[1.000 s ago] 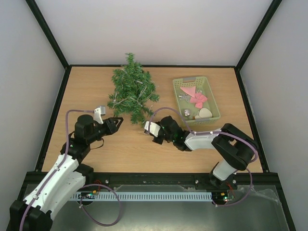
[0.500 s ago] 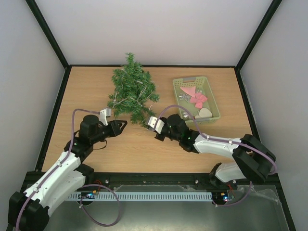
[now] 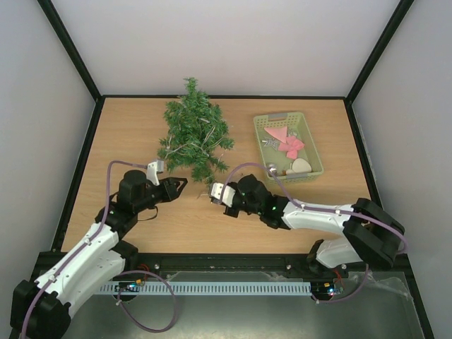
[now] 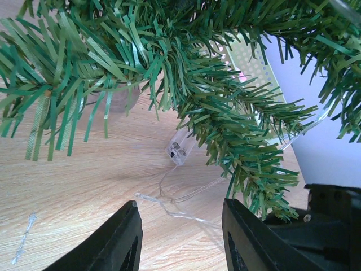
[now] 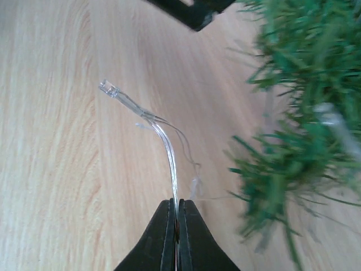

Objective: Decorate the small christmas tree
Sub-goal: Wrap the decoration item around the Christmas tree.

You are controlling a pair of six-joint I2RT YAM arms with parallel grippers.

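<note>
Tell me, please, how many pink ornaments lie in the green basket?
2. A pale pink piece lies toward the far end of the basket, and a deeper pink bow lies just nearer, about the middle. More may be hidden beneath the other ornaments.

No readable txt, brand marks, nos. or signs in any view. Greyish tag on far rim of pale green basket [image 3: 277,116]: too small to read.

Bright, even light; tree [image 5: 293,141] blurred in right wrist view.
</note>
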